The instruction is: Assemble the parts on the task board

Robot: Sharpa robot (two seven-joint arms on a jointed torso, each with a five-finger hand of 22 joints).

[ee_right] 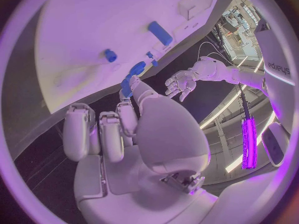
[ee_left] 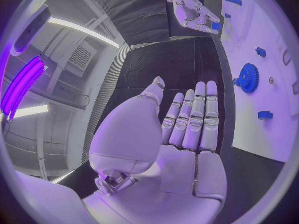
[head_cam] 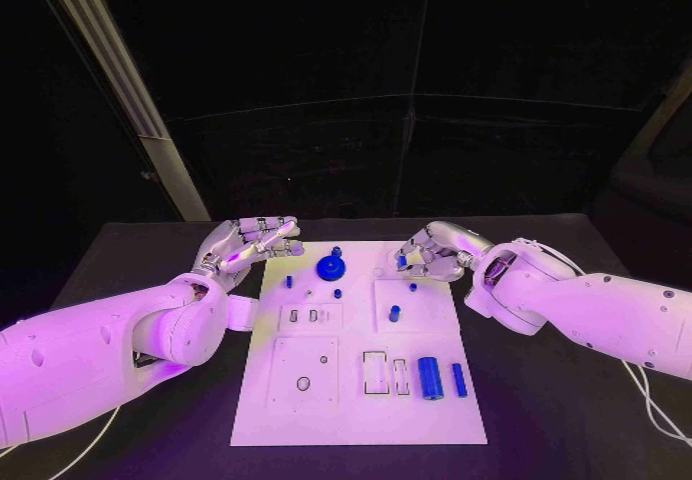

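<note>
One task board [head_cam: 361, 410] lies mid-table; two blue cylinders [head_cam: 430, 377] lie near its front, one gear [head_cam: 330, 267] at the back; left hand [head_cam: 248, 243] spread, empty; right hand [head_cam: 427, 251] pinches one small blue part [head_cam: 402, 261].

Robotics lab or test cell. Black matte tabletop [head_cam: 548, 420] carries a white rectangular plastic task board [head_cam: 361, 425]; black curtain backdrop [head_cam: 433, 80] behind its far edge. Wrist views: bare ceiling strip lights [ee_left: 81, 30], ventilation grille [ee_left: 79, 58].
</note>
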